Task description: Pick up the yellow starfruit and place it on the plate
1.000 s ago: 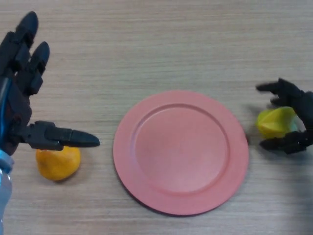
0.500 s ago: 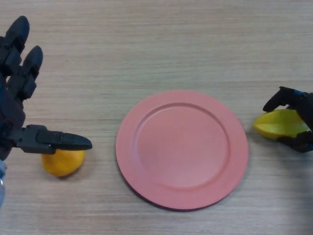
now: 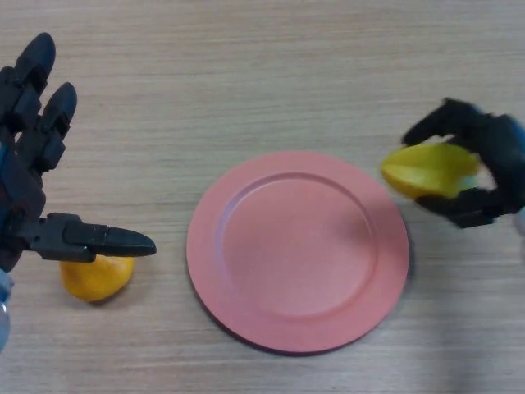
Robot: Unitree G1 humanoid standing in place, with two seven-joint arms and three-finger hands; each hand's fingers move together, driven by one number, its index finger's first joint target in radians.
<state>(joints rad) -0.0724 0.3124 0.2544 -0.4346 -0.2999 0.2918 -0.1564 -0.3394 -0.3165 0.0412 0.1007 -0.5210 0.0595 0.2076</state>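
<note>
Since 0.5 s ago the right hand (image 3: 484, 168) has carried the yellow starfruit (image 3: 429, 170) up and toward the plate (image 3: 297, 250); the fruit, which sat just to the right of the rim, now has its pointed end just at the plate's upper right edge. The fingers curl over the top of the starfruit and the thumb closes under it, so the fruit is pinched between them. It is lifted off the table (image 3: 271, 74).

The plate is pink, round and bare, lying flat in the middle of the wooden table.

The left hand (image 3: 33, 189) shows at the view's left edge, in much the same place as before. Its fingers are straight and spread, pointing away from the robot, with the thumb stretched out sideways toward the plate. Just under that thumb lies an orange fruit (image 3: 96, 277) on the table, partly hidden by it.
</note>
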